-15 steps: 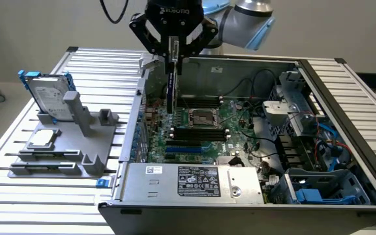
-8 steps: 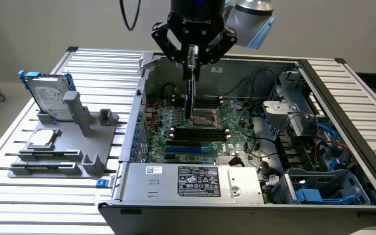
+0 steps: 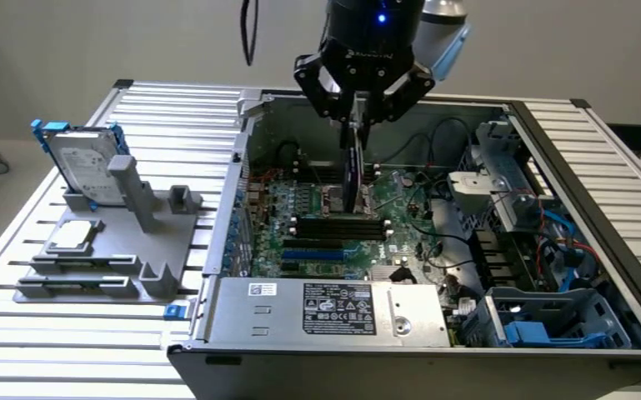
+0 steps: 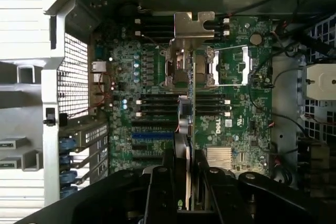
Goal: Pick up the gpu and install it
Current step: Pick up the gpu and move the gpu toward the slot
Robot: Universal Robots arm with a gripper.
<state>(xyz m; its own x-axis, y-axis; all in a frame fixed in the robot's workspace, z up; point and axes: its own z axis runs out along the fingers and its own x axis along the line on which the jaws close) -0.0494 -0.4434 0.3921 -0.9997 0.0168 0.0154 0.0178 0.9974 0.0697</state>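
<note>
End effector (image 4: 185, 174) clamps gpu (image 4: 185, 114) edge-on; wrist view reveals its silver bracket (image 4: 194, 23).

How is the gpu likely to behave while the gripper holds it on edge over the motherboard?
The gpu probably stays stiff: it hangs straight from the gripper without sagging. Pinched at its upper edge only, it might twist if knocked. Being thin, it likely needs gentle handling near the motherboard.
</note>
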